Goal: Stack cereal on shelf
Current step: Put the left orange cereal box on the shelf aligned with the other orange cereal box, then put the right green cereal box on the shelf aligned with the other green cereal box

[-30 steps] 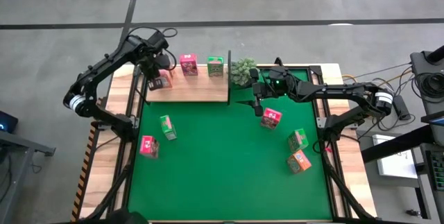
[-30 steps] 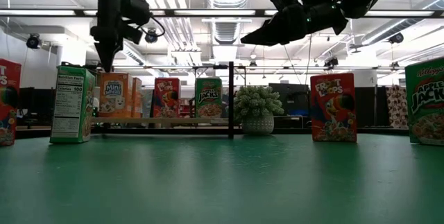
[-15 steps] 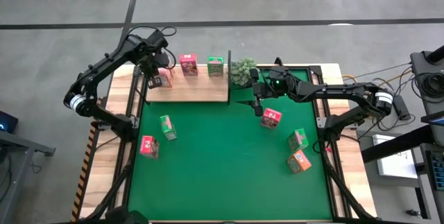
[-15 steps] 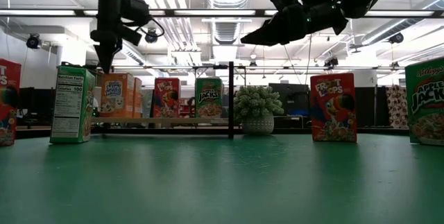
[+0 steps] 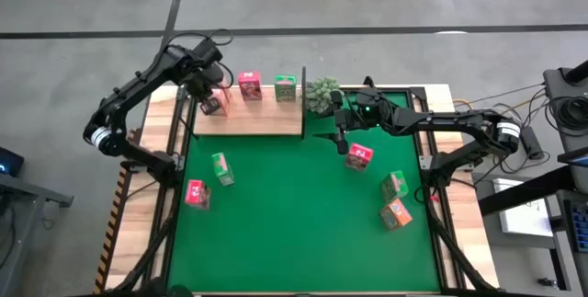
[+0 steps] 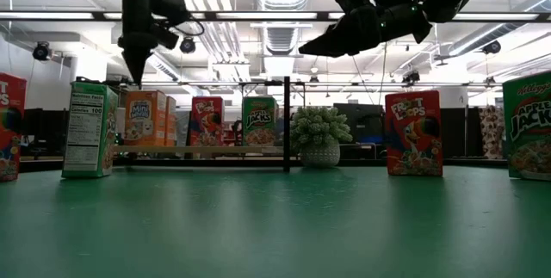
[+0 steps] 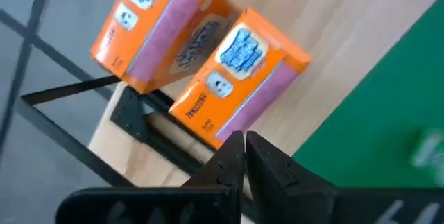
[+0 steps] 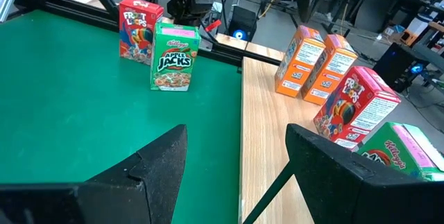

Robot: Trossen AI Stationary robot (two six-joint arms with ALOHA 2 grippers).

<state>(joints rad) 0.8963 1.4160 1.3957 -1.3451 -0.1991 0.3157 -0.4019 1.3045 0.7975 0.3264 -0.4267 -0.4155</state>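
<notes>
On the green mat (image 5: 294, 214), seen from above: shelf (image 5: 248, 120), a light wood board along the mat's far-left edge, carrying two orange boxes (image 5: 213, 104) at its left end, a pink-red box (image 5: 249, 85) and a green box (image 5: 286, 87) toward its right end. Plant (image 5: 322, 95) stands just beside the shelf's right end. Loose cereal on the mat, off the shelf: green box (image 5: 221, 168) and pink-red box (image 5: 196, 194) in front of the shelf's left part; pink-red box (image 5: 358, 157), green box (image 5: 395, 185) and orange box (image 5: 397, 214) well to the shelf's right. Left gripper (image 5: 204, 88) hangs over the shelf's left end, above the orange boxes. Right gripper (image 5: 323, 137) hovers just off the shelf's right end, beside the plant

Low view: left gripper (image 6: 136, 73) points straight down, fingers closed to a tip, clear above the orange boxes (image 6: 145, 118) on the shelf (image 6: 207, 151). Right gripper (image 6: 312, 52) is raised high over the plant (image 6: 319, 137), holding nothing

Left wrist view: fingers (image 7: 229, 165) pressed together, empty; both orange boxes (image 7: 236, 75) stand side by side on the shelf board (image 7: 347, 57), next to its black upright

Right wrist view: fingers (image 8: 163, 161) spread wide apart, nothing between them; shelf (image 8: 267, 148) ahead with orange (image 8: 316, 57), pink-red (image 8: 354, 109) and green (image 8: 399, 151) boxes in a row on it
</notes>
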